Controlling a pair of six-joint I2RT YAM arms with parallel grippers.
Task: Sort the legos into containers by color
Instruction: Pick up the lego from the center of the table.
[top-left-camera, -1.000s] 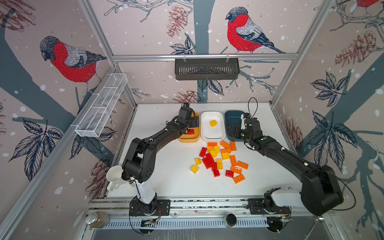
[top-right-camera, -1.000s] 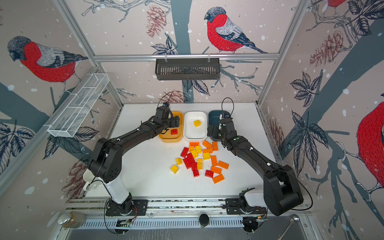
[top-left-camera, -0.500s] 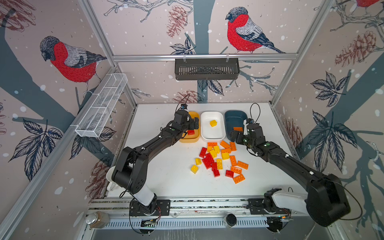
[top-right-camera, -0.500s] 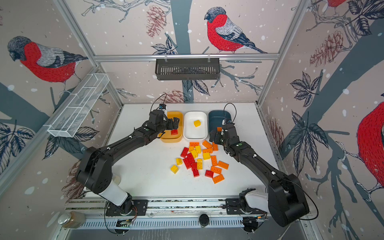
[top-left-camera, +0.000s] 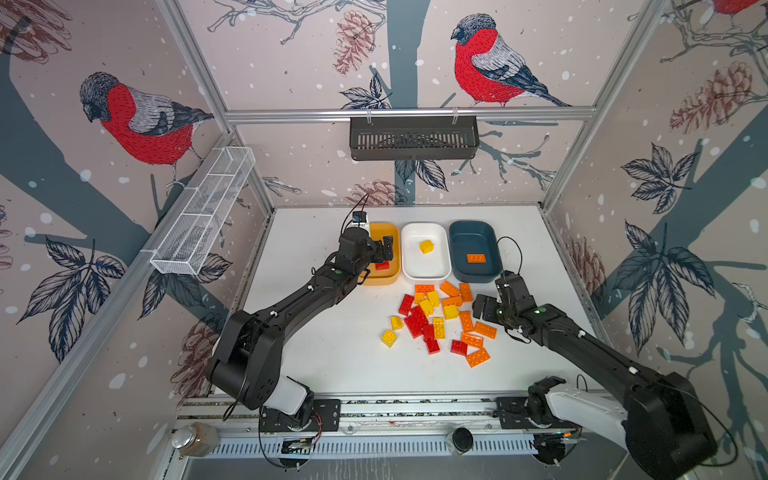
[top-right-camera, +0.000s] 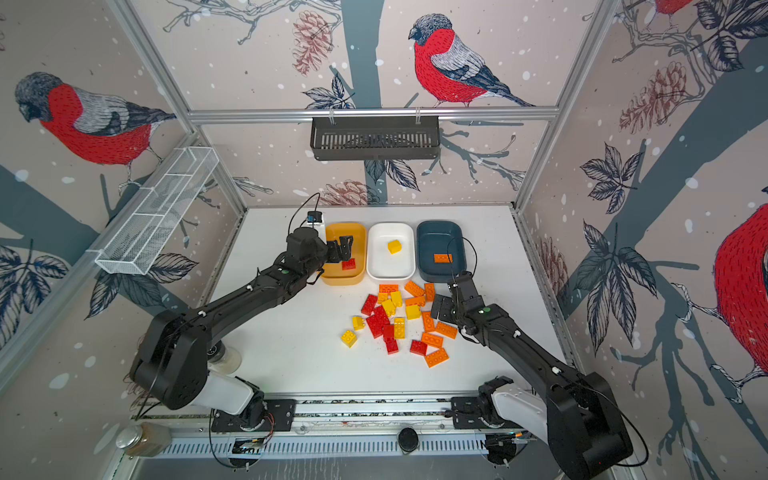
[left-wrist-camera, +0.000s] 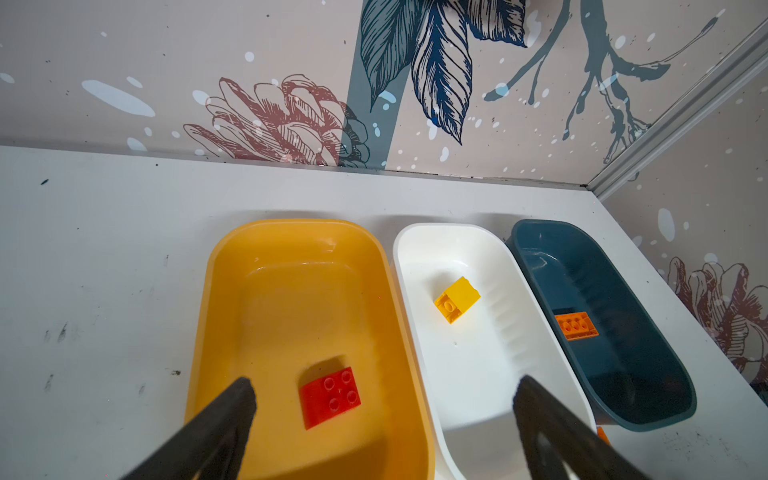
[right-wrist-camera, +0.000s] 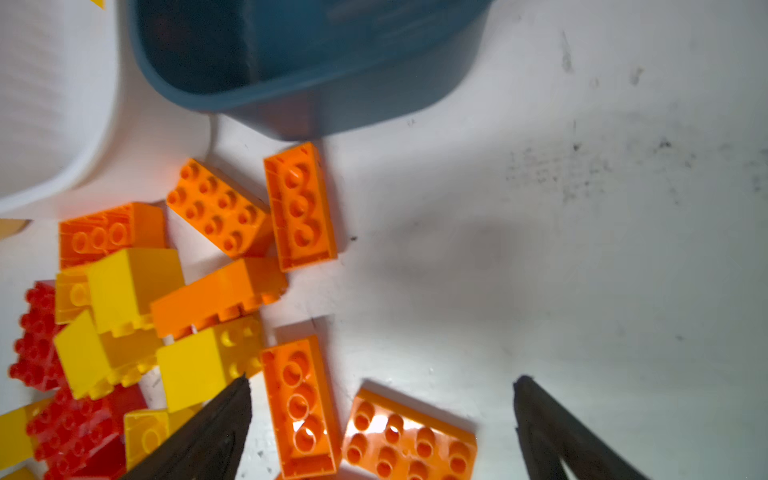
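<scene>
On the scuffed white tabletop (top-left-camera: 332, 365), the left gripper (left-wrist-camera: 384, 382) gapes empty over a square red brick (left-wrist-camera: 330, 397) in the glossy yellow-orange tray (left-wrist-camera: 232, 291), left of the white tray (left-wrist-camera: 478, 374) and teal tray (left-wrist-camera: 623, 353), while the right gripper (right-wrist-camera: 383, 380) gapes empty at the right edge of the studded brick pile (top-left-camera: 436, 320).

White table (top-left-camera: 324, 357) w/ yellow-orange tray (top-left-camera: 390, 231), white tray (top-left-camera: 426, 268) & teal tray (top-left-camera: 471, 237) in a row. Loose legos (top-left-camera: 417, 322) piled right in front.
</scene>
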